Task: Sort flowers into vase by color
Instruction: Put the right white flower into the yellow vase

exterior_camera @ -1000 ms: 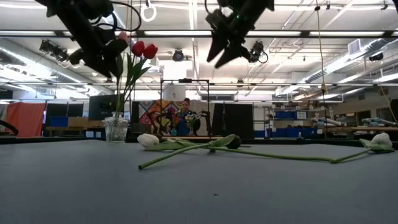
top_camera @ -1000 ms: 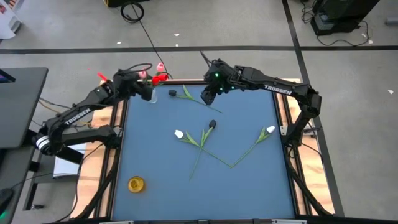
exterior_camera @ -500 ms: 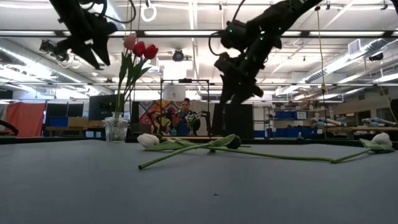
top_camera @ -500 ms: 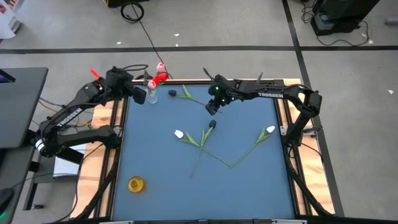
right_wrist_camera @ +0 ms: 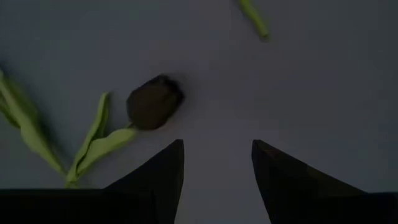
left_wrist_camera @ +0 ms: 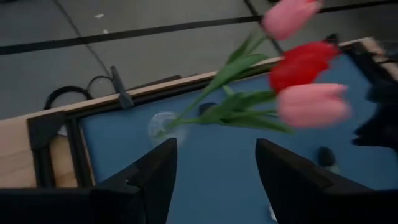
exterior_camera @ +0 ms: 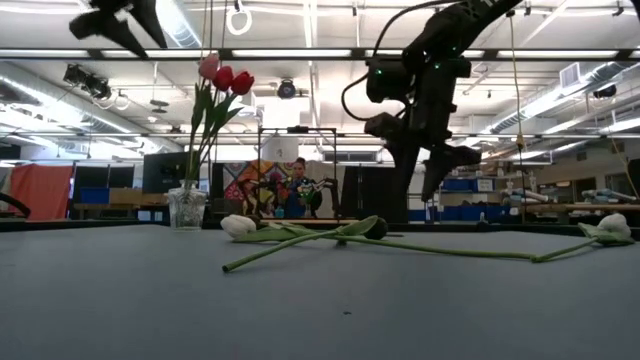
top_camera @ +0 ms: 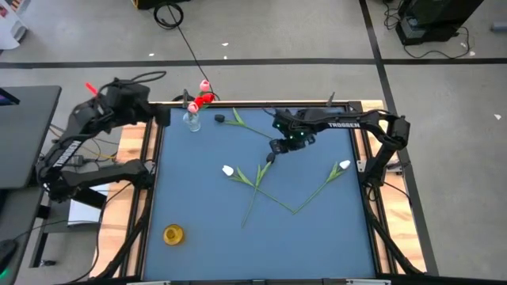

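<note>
We see two dark, near-black jointed arms. Each carries the white lettering "TROSSEN" along one slim link. The left arm has a red tip near its wrist, a white band at its base joint, and a thin black cable looping off its upper link. The right arm shows small green lights at its wrist. The left gripper and the right gripper each end in two matte dark fingers, broad and wedge-shaped, tapering to blunt tips with plain flat faces.
</note>
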Motion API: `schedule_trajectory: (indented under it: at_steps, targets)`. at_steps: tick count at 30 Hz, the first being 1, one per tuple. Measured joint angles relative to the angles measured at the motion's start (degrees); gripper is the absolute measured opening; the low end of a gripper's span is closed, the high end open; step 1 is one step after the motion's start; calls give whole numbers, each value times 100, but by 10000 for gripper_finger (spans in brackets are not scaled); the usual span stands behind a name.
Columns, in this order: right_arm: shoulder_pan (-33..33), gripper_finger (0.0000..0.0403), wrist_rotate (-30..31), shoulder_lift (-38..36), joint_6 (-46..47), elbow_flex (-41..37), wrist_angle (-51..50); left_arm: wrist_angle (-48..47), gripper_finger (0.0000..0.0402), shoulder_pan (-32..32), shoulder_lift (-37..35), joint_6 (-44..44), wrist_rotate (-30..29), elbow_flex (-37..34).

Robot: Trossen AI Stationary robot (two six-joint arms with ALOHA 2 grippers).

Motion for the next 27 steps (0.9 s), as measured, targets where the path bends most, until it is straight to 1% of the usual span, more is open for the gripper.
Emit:
schedule_trajectory:
  at_steps: [4, 12, 18, 21, 23, 24, 25, 27]
  targets:
    - [208, 197, -52, 0, 375, 0, -15, -122, 224, -227, 2, -64, 3, 317]
    - [983, 197, -66, -2, 1674, 0, -770, -158, 224, -581, 23, -87, 92, 339]
    - [1640, 198, -440, -4, 2455, 0, -976, -169, 224, -621, 20, 373, 91, 339]
    - [1992, 199, -642, -7, 2766, 0, -1346, -200, 224, -622, 17, 467, 223, 339]
    - [2241, 200, -684, -9, 2638, 0, -1692, -270, 224, -632, 17, 413, 305, 337]
    - [2358, 200, -642, -9, 2377, 0, -1826, -335, 224, -661, 17, 405, 306, 337]
    - [2463, 200, -575, -11, 2018, 0, -1937, -395, 224, -701, 17, 404, 304, 334]
    - [2621, 199, -358, -11, 980, 0, -2152, -413, 224, -787, 17, 386, 304, 334]
